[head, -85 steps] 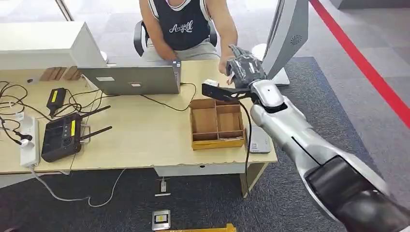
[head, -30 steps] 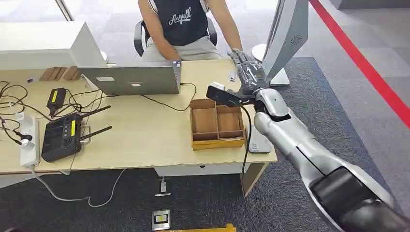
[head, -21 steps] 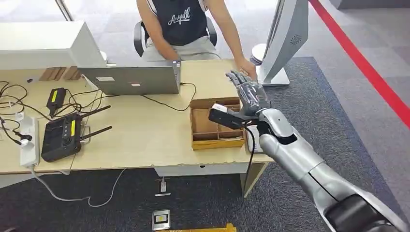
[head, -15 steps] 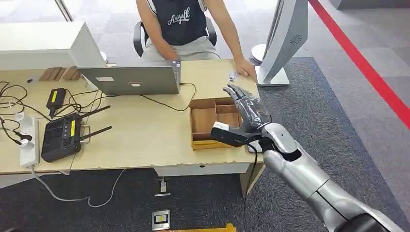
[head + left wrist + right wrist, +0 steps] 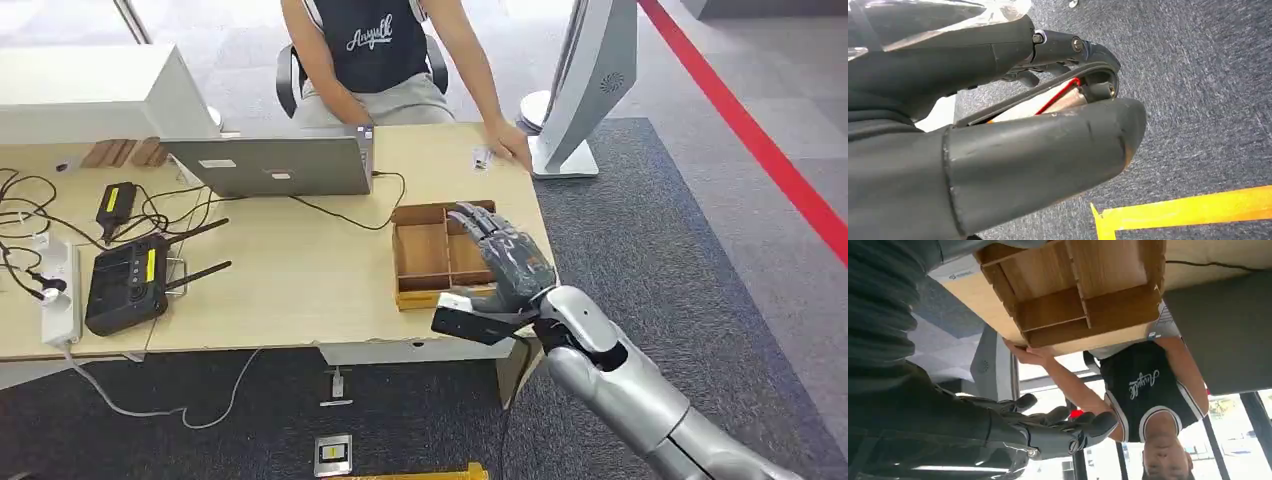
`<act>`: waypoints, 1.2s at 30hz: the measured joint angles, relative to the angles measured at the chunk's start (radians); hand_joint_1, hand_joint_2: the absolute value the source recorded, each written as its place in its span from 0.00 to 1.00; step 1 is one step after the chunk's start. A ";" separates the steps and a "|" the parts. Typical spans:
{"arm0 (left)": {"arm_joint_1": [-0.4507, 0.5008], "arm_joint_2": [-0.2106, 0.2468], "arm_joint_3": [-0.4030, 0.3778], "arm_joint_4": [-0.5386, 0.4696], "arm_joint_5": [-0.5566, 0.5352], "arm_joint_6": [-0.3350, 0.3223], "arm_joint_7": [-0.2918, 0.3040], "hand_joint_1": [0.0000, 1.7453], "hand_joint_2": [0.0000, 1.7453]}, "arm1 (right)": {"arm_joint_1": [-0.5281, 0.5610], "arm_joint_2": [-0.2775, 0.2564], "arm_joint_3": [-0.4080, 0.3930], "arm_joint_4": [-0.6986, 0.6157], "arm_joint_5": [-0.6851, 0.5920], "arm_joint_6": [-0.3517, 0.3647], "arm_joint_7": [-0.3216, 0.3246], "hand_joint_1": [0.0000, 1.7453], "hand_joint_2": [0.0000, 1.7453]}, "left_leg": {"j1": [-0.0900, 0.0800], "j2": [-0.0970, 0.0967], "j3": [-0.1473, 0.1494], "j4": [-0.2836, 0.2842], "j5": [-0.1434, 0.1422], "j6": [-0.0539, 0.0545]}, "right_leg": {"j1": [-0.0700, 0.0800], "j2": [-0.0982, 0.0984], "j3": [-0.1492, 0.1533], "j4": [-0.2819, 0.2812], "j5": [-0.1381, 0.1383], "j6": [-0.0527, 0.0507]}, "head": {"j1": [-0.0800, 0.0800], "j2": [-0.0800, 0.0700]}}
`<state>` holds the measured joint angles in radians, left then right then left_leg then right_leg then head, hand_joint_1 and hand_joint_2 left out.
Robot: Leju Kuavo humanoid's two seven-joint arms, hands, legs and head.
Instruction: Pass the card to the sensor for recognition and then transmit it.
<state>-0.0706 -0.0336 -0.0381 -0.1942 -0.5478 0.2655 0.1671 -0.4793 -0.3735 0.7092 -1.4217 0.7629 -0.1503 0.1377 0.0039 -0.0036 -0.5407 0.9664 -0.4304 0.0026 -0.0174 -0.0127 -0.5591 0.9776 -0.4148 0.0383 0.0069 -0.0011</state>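
Note:
A small white card point(image 5: 482, 157) lies flat on the far side of the wooden table point(image 5: 300, 280), just beside a person's hand point(image 5: 513, 143). My right hand point(image 5: 503, 258) hovers over the near right corner of the compartmented wooden box point(image 5: 424, 250), fingers spread, holding nothing. The right wrist view shows those spread fingers point(image 5: 1058, 427), the box point(image 5: 1048, 310) and the grey card sensor point(image 5: 959, 271) beside it. In the head view my wrist covers the sensor. My left hand point(image 5: 1013, 115) hangs over the carpet, fingers open.
A seated person point(image 5: 380, 50) faces me across the table. A laptop point(image 5: 270, 165), a black controller with antennas point(image 5: 130, 280), cables and a power strip point(image 5: 60, 290) fill the left half. A white stand point(image 5: 590, 80) rises off the far right corner.
My right hand has drawn back from the person's hand at the far edge toward me, coming over the box. The card stays on the table by the person's hand.

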 joint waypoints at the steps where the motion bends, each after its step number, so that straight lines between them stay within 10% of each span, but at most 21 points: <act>1: 0.000 0.000 0.000 0.000 0.000 0.000 0.000 0.00 0.00 | 0.005 -0.001 -0.001 -0.005 0.000 0.002 0.000 0.00 1.00 | 0.000 0.000 0.000 0.000 0.000 0.000 | 0.000 0.000 0.000 0.000 0.000 0.000 | 0.000 0.000; 14: -0.001 0.000 -0.026 0.000 -0.006 -0.003 0.000 0.00 0.00 | 0.022 0.020 0.010 0.045 0.221 0.069 0.044 0.00 1.00 | 0.000 0.000 0.000 0.000 0.000 0.000 | 0.000 0.000 0.000 0.000 0.000 0.000 | 0.000 0.000; 36: -0.001 0.000 -0.049 -0.001 0.002 -0.005 0.006 0.00 0.00 | 0.013 0.061 -0.001 0.182 0.244 0.053 0.074 0.00 1.00 | 0.000 0.000 0.000 0.000 0.000 0.000 | 0.000 0.000 0.000 0.000 0.000 0.000 | 0.000 0.000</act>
<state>-0.0716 -0.0336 -0.0874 -0.1949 -0.5463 0.2605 0.1732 -0.4662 -0.3120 0.7084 -1.2394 1.0067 -0.0973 0.2121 0.0039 -0.0037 -0.5410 0.9663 -0.4303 0.0026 -0.0175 -0.0127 -0.5588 0.9778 -0.4147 0.0383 0.0069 -0.0011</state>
